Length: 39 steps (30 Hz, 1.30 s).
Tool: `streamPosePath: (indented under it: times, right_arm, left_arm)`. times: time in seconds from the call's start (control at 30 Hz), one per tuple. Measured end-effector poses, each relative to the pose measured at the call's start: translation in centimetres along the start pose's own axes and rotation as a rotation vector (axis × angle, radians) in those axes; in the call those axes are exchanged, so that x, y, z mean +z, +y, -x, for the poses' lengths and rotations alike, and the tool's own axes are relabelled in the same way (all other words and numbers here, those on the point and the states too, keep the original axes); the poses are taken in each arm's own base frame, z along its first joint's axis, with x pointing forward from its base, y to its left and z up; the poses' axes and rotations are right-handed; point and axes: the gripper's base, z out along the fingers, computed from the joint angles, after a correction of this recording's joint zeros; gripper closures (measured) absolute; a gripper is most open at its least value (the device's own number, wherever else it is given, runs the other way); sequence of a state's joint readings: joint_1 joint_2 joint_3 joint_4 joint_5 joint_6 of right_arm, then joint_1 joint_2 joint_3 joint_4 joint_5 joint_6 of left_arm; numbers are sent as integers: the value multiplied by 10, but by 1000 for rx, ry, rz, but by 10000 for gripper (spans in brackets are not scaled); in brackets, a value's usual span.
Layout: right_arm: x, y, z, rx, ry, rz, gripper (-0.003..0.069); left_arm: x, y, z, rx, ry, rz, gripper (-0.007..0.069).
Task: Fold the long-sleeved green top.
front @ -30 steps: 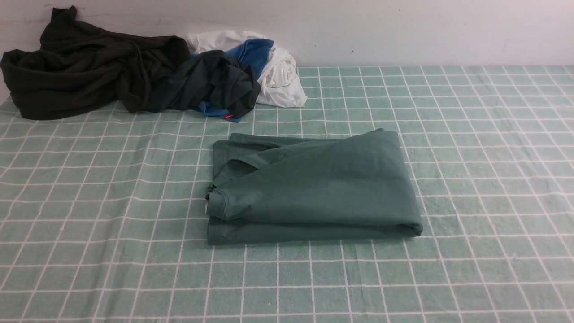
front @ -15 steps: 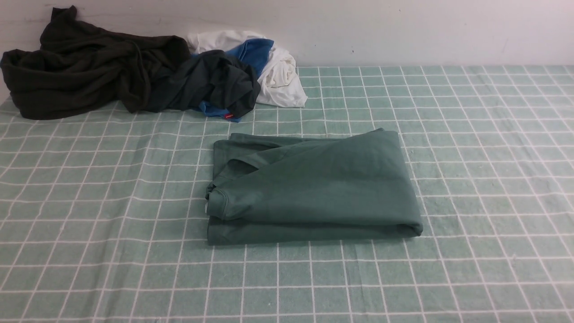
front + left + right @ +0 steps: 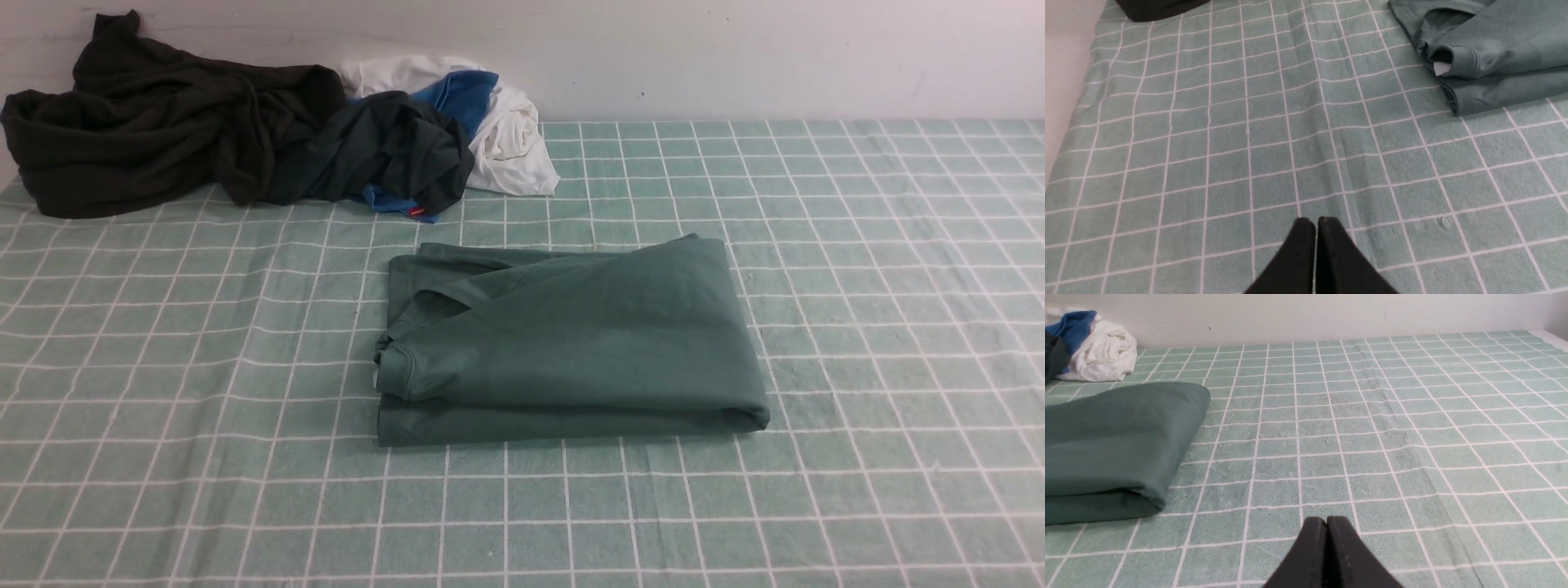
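The green long-sleeved top [image 3: 571, 343] lies folded into a thick rectangle in the middle of the checked cloth, a ribbed cuff and a small white label showing at its left end [image 3: 1453, 61]. Its rounded right fold shows in the right wrist view [image 3: 1126, 445]. Neither arm appears in the front view. My left gripper [image 3: 1316, 222] is shut with nothing in it, over bare cloth well clear of the top's left end. My right gripper [image 3: 1327, 520] is shut too, empty, over bare cloth off the top's right end.
A heap of other clothes lies against the back wall at the left: a very dark garment [image 3: 155, 122], a blackish shirt with a red tag [image 3: 384, 155], and white and blue pieces [image 3: 506, 122]. The green checked cloth [image 3: 857, 327] covers the table.
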<state>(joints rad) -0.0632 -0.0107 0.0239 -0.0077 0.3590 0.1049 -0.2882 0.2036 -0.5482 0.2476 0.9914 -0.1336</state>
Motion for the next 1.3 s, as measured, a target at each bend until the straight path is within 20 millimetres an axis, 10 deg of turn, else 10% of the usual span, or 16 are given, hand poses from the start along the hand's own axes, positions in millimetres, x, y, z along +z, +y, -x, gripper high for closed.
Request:
streamPosePath:
  times: [0.33,0.67,0.9,1.3]
  right_arm:
    - [0,0,0,1,0,0,672]
    - [0,0,0,1,0,0,672]
    - [0,0,0,1,0,0,672]
    - [0,0,0,2,1,0,672]
  left_arm:
    - [8,-3,-3,3,-26,-15,628]
    - [57,-19,-30,-96,-437,-21,628]
    - [77,-18,-77,-107,-391,97,628]
    - [82,-20,-91,-107,-262,88,628]
